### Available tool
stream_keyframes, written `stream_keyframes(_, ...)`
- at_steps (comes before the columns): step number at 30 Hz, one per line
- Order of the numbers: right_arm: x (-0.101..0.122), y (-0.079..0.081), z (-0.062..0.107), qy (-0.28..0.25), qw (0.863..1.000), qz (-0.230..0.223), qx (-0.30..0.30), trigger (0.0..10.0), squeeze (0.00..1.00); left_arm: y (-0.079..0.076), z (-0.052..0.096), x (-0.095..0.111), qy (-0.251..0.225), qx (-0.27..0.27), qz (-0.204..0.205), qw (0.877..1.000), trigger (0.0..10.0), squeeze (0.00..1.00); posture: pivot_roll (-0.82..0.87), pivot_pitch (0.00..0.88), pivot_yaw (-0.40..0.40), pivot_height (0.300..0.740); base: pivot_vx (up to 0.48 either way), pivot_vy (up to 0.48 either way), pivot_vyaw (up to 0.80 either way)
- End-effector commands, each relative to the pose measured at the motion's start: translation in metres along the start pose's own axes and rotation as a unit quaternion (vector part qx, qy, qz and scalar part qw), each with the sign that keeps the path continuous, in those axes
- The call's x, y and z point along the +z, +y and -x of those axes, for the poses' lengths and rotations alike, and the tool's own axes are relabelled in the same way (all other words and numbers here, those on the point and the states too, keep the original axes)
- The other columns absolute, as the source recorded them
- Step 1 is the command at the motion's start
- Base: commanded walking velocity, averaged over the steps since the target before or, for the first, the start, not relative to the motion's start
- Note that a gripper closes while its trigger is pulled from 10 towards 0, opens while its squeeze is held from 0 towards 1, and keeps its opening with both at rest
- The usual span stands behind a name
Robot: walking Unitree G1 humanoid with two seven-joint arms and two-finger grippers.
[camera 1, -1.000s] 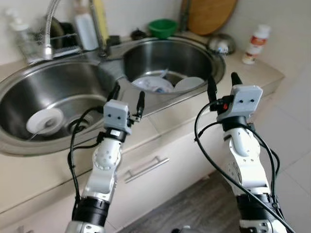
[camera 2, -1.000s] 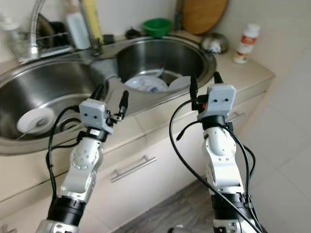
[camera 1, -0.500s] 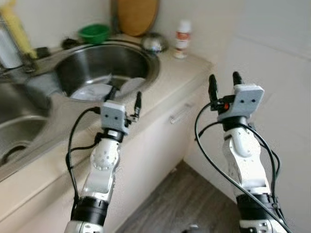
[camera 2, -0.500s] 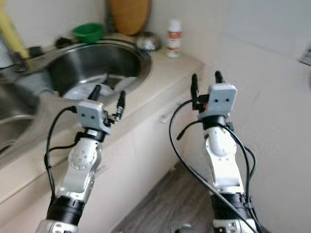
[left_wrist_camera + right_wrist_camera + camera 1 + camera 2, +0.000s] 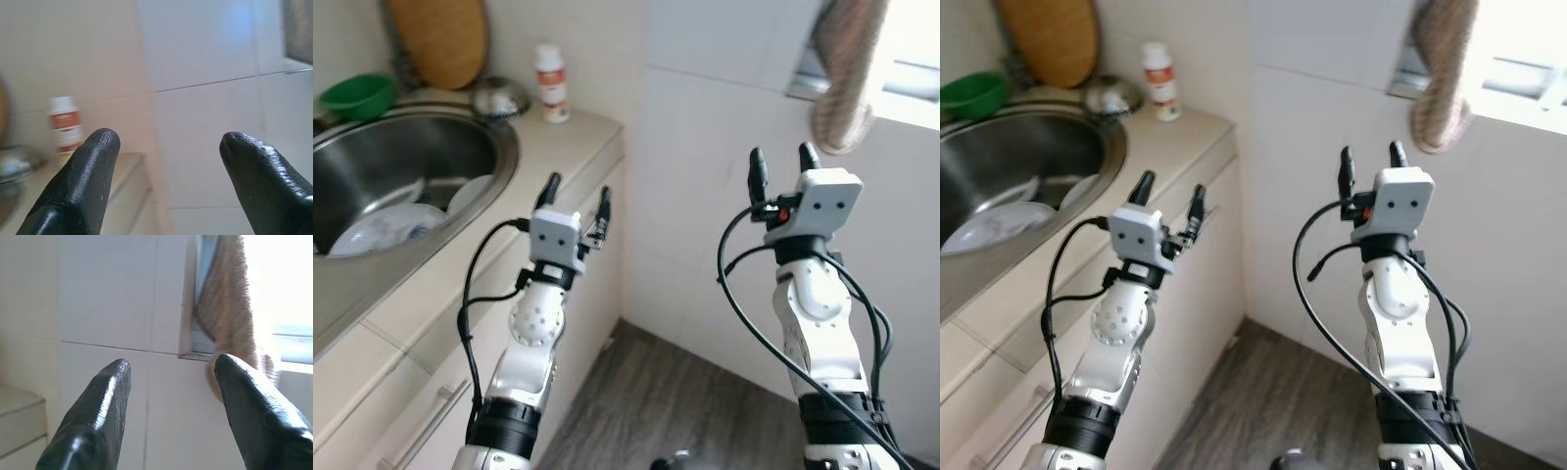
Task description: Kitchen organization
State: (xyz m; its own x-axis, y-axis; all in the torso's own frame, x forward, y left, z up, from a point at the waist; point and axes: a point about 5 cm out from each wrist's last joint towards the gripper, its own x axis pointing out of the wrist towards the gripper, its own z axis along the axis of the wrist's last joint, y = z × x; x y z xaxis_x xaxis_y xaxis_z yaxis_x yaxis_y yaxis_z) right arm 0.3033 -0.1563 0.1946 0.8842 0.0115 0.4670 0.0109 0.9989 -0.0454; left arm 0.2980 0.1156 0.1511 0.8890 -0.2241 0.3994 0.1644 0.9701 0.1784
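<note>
Sink (image 5: pixel 499 157), round steel, far left in beige counter (image 5: pixel 578 147), 2 white plates (image 5: pixel 372 220) inside. Left gripper (image 5: pixel 577 195) spread wide, empty, off the counter's front edge. Right gripper (image 5: pixel 781 168) likewise, facing tiled wall (image 5: pixel 705 147); wood floor (image 5: pixel 675 392) between.

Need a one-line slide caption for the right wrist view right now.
Right gripper open and empty, pointing at a white tiled wall with a beige towel hanging by the window.

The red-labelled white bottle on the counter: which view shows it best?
The left eye view: the bottle stands sharp beside the steel bowl. The right eye view shows it much the same; the left wrist view shows it blurred.
</note>
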Motion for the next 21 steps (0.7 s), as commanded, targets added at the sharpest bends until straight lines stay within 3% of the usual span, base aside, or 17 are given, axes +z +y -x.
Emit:
stream_keyframes(1,0.004,0.000,-0.001,-0.009,1.000,0.000,0.000,10.0,0.00,0.000,0.000,0.002,-0.005,0.001,-0.006,1.000,10.0,0.00,-0.08,0.000,0.014,0.740,0.000,0.000,-0.80)
stream_keyframes(7,0.002,-0.001,-0.001,-0.002,1.000,0.003,-0.003,10.0,0.00,0.000,-0.001,0.002,-0.006,0.000,-0.005,1.000,10.0,0.00,-0.08,0.000,0.012,0.740,0.000,0.000,-0.80)
stream_keyframes(17,-0.003,-0.003,-0.002,0.011,1.000,0.014,-0.008,10.0,0.00,0.000,-0.002,0.000,0.002,-0.004,-0.009,1.000,10.0,0.00,-0.08,0.000,0.013,0.740,0.000,-0.471,-0.79)
stream_keyframes(21,-0.007,-0.001,-0.002,0.022,0.999,0.030,-0.003,10.0,0.00,0.000,-0.002,0.000,0.002,-0.004,-0.008,1.000,10.0,0.00,-0.08,0.000,0.013,0.740,0.000,-0.480,0.00)
